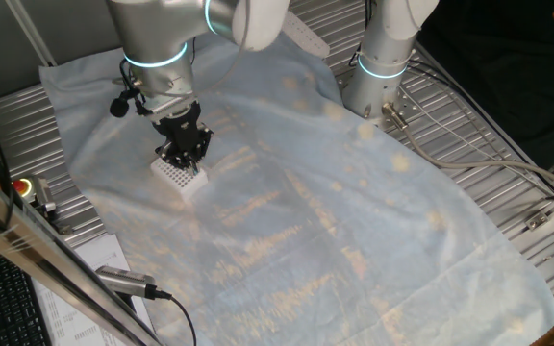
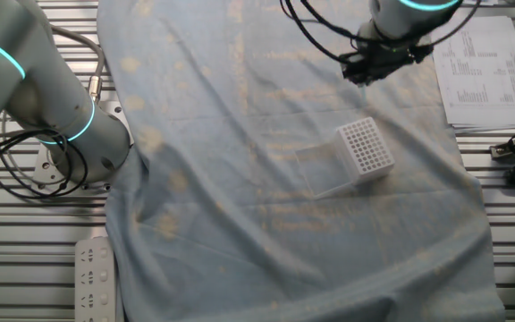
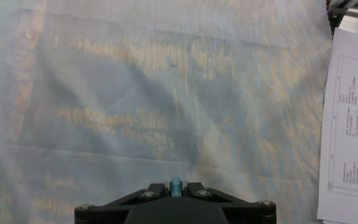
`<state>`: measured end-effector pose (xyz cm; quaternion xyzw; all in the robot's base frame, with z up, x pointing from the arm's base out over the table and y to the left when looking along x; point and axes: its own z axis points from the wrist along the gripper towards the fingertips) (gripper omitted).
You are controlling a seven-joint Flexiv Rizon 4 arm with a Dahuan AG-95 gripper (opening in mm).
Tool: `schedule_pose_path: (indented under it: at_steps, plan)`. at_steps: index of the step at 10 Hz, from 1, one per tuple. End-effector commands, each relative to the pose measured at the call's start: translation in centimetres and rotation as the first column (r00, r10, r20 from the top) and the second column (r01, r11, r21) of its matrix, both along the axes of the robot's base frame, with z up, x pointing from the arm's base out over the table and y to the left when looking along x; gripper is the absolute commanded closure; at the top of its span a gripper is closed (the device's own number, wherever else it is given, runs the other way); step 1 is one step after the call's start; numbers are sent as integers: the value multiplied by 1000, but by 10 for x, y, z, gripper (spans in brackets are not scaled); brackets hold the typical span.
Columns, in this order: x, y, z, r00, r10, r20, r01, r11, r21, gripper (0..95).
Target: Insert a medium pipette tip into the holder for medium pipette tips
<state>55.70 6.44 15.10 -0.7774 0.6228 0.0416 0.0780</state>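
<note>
The gripper (image 1: 183, 154) hangs low above the pale cloth (image 1: 335, 221) that covers the table, its black fingers (image 3: 194, 190) drawn narrow around the medium pipette tip (image 3: 176, 185), whose small teal end shows between them in the hand view. The holder for medium pipette tips (image 2: 366, 146), a white block with a grid of dark holes on top, sits on the cloth; in one fixed view the gripper appears right over it, while the other fixed view shows the gripper (image 2: 365, 73) apart from the block. A printed paper sheet (image 3: 353, 130) lies beside the cloth's edge.
</note>
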Motion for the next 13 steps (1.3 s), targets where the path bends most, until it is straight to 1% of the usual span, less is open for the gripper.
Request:
schedule_pose_path:
  at_steps: [1,2,3,4,5,6,8,9,11,12,13]
  plan:
    - [-1,-6,-7,1000,4,3,-4,1000,24,950]
    - [-1,-8,-11,1000,20,6,-20,999,36,950]
    - [-1,-8,-12,1000,14,1,-14,999,34,950]
    - [-1,-8,-12,1000,-6,-11,7,1000,24,950]
    - [-1,-8,-12,1000,-11,-24,11,1000,23,950]
    - [-1,-8,-12,1000,-6,-28,7,1000,24,950]
    - [-1,-8,-12,1000,-3,-26,4,999,44,950]
    - [-1,-8,-12,1000,0,-22,2,998,69,950]
    - [-1,-10,-11,1000,1,-3,-1,997,72,950]
    - [-2,-16,-9,1000,8,15,-9,997,72,950]
    - [-1,-22,-10,999,22,23,-24,997,80,950]
